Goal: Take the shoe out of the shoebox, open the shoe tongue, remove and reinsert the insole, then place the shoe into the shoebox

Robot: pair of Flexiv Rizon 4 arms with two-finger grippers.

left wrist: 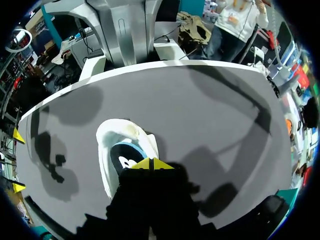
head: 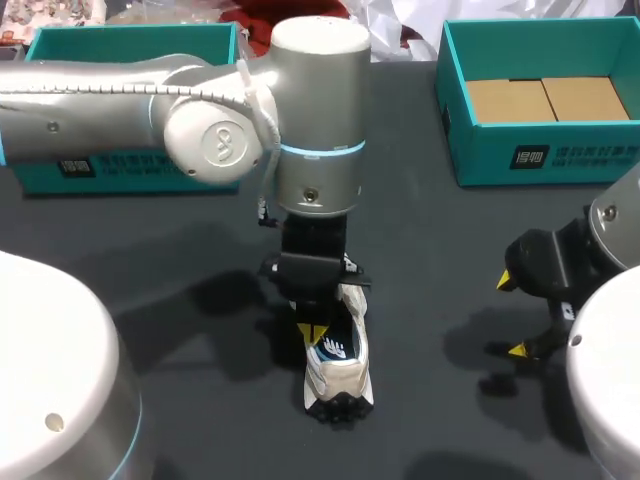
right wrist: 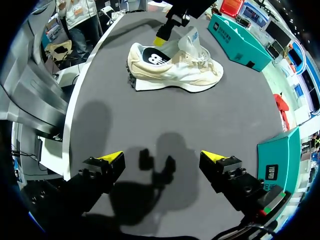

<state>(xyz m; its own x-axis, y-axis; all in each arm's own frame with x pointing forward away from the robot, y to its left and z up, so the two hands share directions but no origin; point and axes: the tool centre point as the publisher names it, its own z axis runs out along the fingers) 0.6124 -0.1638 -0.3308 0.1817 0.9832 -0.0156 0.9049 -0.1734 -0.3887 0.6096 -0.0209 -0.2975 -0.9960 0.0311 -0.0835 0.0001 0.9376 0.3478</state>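
Left gripper (head: 311,331) tips closed together at the mouth of the shoe (head: 340,372) (hold on anything: cannot tell), shoe upright on table (head: 430,250) just under it, right gripper (right wrist: 162,157) spread wide, empty, shoe well ahead

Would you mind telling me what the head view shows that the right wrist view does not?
Only the head view: the inside of the shoebox, with brown cardboard on its floor. Only the right wrist view: the whole side of the shoe, with laces and raised tongue. Both: the shoe on the table, the left gripper at its opening, the right gripper open.
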